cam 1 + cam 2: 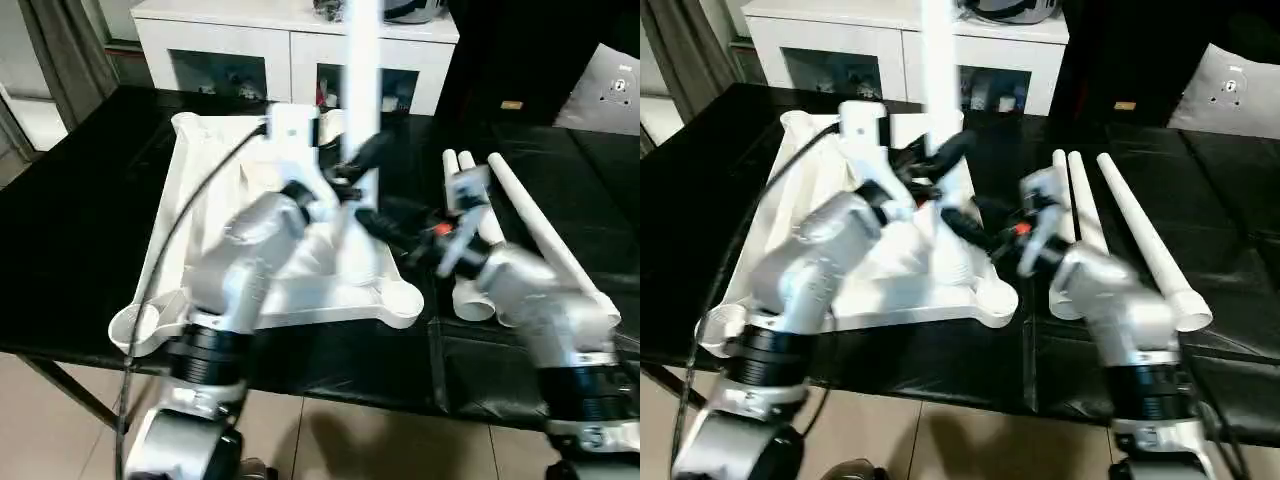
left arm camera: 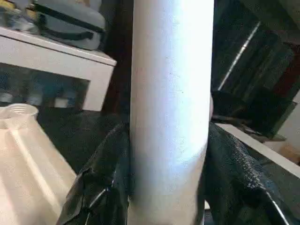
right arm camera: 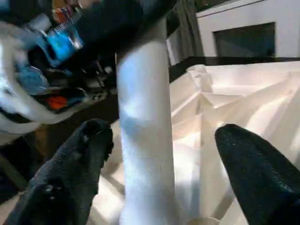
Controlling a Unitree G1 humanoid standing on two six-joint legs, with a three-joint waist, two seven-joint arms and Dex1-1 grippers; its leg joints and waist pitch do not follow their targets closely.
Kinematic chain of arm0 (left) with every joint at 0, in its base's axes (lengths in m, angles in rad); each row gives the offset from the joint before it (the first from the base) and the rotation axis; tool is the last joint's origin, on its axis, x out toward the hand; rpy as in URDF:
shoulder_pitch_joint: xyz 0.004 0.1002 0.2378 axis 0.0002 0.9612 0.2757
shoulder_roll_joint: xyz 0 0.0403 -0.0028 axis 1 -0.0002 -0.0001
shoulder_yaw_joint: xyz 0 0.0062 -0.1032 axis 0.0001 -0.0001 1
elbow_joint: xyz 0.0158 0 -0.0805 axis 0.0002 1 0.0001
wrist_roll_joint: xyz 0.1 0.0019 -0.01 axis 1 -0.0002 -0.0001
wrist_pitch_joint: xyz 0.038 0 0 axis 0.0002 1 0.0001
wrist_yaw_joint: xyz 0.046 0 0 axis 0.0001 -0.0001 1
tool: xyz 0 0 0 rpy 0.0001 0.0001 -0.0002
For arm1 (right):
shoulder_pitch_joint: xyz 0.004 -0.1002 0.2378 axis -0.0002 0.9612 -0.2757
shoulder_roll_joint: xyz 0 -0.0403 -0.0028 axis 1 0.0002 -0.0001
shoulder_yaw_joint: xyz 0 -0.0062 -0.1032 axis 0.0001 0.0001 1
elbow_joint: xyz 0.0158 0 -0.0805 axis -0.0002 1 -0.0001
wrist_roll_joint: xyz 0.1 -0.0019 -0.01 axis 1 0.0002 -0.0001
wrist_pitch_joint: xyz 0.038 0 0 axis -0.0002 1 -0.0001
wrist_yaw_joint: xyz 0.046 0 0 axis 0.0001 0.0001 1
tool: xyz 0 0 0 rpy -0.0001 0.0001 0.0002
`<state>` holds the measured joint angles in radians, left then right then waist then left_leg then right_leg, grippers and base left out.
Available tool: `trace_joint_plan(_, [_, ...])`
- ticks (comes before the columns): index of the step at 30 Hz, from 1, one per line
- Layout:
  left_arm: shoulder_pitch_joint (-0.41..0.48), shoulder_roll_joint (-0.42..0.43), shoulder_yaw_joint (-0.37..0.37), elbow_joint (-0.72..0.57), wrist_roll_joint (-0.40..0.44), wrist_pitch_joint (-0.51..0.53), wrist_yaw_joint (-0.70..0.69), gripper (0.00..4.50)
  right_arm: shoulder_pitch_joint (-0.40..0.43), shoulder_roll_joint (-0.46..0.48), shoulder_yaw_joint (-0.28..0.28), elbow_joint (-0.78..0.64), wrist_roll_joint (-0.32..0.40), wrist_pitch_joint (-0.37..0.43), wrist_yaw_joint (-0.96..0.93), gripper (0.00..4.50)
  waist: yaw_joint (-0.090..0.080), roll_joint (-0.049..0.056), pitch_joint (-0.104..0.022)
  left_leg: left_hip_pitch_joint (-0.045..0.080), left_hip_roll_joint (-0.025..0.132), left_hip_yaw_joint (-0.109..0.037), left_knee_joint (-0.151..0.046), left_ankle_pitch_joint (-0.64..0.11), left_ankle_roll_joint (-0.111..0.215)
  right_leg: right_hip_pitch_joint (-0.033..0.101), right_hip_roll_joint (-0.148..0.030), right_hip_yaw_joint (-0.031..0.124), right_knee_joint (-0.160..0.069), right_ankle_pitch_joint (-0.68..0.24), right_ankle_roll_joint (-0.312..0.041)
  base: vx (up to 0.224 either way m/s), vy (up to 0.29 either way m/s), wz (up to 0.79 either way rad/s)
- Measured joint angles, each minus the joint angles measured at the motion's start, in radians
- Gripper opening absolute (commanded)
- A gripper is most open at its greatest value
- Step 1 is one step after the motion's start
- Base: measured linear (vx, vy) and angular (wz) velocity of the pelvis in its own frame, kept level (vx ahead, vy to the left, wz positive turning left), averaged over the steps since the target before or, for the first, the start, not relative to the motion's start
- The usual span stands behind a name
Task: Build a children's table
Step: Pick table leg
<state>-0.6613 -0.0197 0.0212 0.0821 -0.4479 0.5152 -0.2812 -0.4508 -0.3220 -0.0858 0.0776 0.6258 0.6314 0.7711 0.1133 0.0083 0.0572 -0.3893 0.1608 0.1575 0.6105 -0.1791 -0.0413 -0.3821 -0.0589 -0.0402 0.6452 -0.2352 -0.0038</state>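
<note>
The children's table top [image 1: 200,200] lies upside down on the black worktable, ribs and round corner sockets [image 1: 400,300] facing up. One white leg [image 1: 360,90] stands upright at the top's right side. My left gripper [image 1: 358,165] is shut on this leg partway up; in the left wrist view both black fingers [image 2: 103,187] press its sides. My right gripper [image 1: 372,222] is lower on the same leg [image 3: 145,140]. It is open, and its fingers [image 3: 70,173] stand on either side with gaps. Three loose legs [image 1: 1145,230] lie to the right.
A white cabinet [image 1: 290,40] stands behind the worktable. A black cable [image 1: 180,220] runs from my left arm across the table top. The worktable's front edge [image 1: 330,385] is close below my forearms, with tiled floor beyond it.
</note>
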Motion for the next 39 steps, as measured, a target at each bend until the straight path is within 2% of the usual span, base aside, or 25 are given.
trace_joint_plan(4, [-0.018,-0.001,0.029,0.001,-0.038,0.026,-0.003,1.82,0.0,-0.016,-0.011,-0.001,0.013,0.024,0.009,4.47,0.003,0.0,0.0,0.0,0.0,0.0,0.0,0.0,0.0,0.0,0.0,0.0,0.0,0.0,0.0,0.0,0.0,0.0])
trace_joint_plan(6, [-0.021,-0.01,0.052,0.001,-0.098,0.069,-0.023,1.82,-0.001,-0.037,-0.021,0.003,0.018,0.031,0.035,4.5,0.004,0.0,0.0,0.0,0.0,0.0,0.0,0.0,0.0,0.0,0.0,0.0,0.0,0.0,0.0,0.0,0.0,0.0])
trace_joint_plan(9, [-0.023,-0.006,0.08,0.001,-0.178,0.14,-0.061,1.82,-0.001,-0.069,-0.038,0.003,0.067,0.059,0.093,4.5,0.002,-0.001,0.001,0.0,0.0,0.0,0.0,0.0,0.0,0.0,0.0,0.0,0.0,0.0,0.0,0.0,0.0,0.0])
trace_joint_plan(13, [-0.038,0.018,0.078,0.001,-0.205,0.184,-0.12,1.82,0.002,-0.102,-0.062,-0.011,0.131,0.108,0.161,4.5,0.003,-0.001,0.001,0.0,0.0,0.0,0.0,0.0,0.0,0.0,0.0,0.0,0.0,0.0,0.0,0.0,0.0,0.0])
trace_joint_plan(17, [-0.05,0.04,0.059,-0.002,-0.2,0.184,-0.14,1.81,0.008,-0.126,-0.055,-0.03,0.118,0.106,0.184,4.5,0.001,-0.001,0.001,0.0,0.0,0.0,0.0,0.0,0.0,0.0,0.0,0.0,0.0,0.0,0.0,0.0,0.0,0.0])
trace_joint_plan(22, [-0.05,0.068,-0.031,-0.023,-0.113,0.135,-0.161,1.81,-0.003,-0.118,0.021,-0.036,0.052,0.109,0.119,4.5,0.001,-0.001,0.001,0.0,0.0,0.0,0.0,0.0,0.0,0.0,0.0,0.0,0.0,0.0,0.0,0.0,0.0,0.0])
trace_joint_plan(28, [-0.049,0.065,-0.102,-0.06,-0.056,0.102,-0.163,1.81,-0.014,-0.104,0.098,-0.034,-0.015,0.105,0.099,4.5,0.002,-0.003,0.001,0.0,0.0,0.0,0.0,0.0,0.0,0.0,0.0,0.0,0.0,0.0,0.0,0.0,0.0,0.0])
trace_joint_plan(37, [-0.049,0.073,-0.15,-0.079,-0.017,0.087,-0.185,1.81,-0.014,-0.07,0.13,-0.012,-0.043,0.097,0.078,4.5,0.001,-0.003,0.002,0.0,0.0,0.0,0.0,-0.001,-0.001,0.0,0.0,0.0,0.0,0.0,0.0,0.0,0.0,0.0])
trace_joint_plan(39, [-0.049,0.076,-0.157,-0.08,-0.008,0.079,-0.192,1.81,-0.014,-0.064,0.13,-0.009,-0.043,0.097,0.078,4.33,0.001,-0.003,0.002,0.0,0.0,0.0,0.0,-0.001,-0.001,0.0,0.0,0.0,0.0,0.0,0.0,0.0,0.0,0.0])
